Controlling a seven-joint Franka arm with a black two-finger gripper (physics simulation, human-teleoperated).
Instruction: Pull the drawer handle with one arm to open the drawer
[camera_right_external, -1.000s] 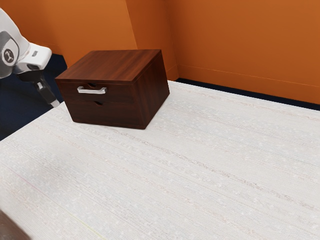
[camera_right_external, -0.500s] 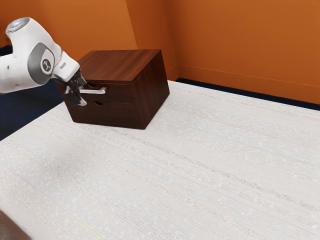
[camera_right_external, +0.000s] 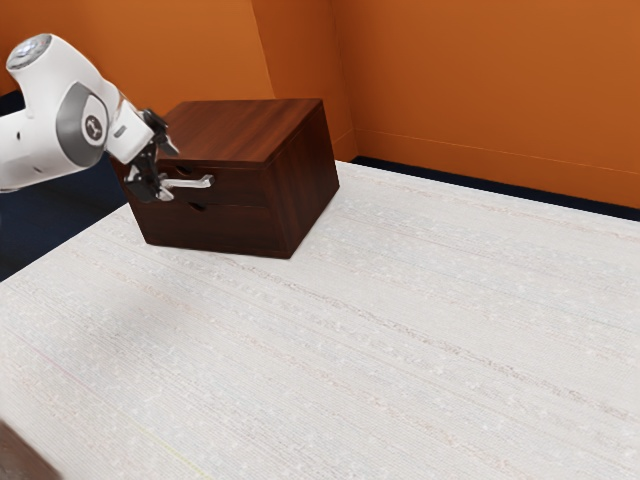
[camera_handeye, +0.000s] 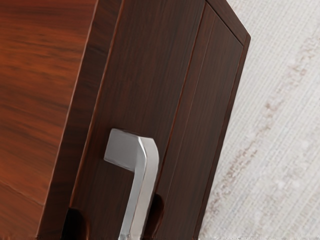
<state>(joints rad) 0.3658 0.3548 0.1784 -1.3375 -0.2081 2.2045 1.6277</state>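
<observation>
Where the white arm (camera_right_external: 60, 120) ends, the black pincer (camera_right_external: 152, 188) sits right at the front of a dark wooden chest (camera_right_external: 240, 125), over the nearest end of the silver handle (camera_right_external: 192, 182). Whether it is released or clenched on that handle cannot be told, since its black parts overlap the handle's end in the exterior view and the grip itself cannot be read.

From the pincer, the handle runs away as a flat bar across the upper drawer (camera_right_external: 240, 185). In the wrist view the handle (camera_handeye: 137, 185) rises from just under the hand. Its far end bends over to meet the drawer front (camera_handeye: 150, 75), with a dark hollow behind the bar.

The upper drawer's face lies level with the face of the lower drawer (camera_right_external: 220, 225), which is directly beneath the pincer. Only a thin seam divides the two, so the drawer stands shut. The lower drawer has a small dark notch at its upper edge, just below the handle.

Above and behind the pincer spreads the chest's flat top (camera_handeye: 45, 75), a lighter and redder brown than the front.

The chest stands on a white, faintly streaked table (camera_right_external: 400, 330), which begins below the pincer and stretches far beyond it. Behind the chest rise orange walls (camera_right_external: 480, 70). A dark blue floor (camera_right_external: 40, 215) lies under the arm, past the table's edge.
</observation>
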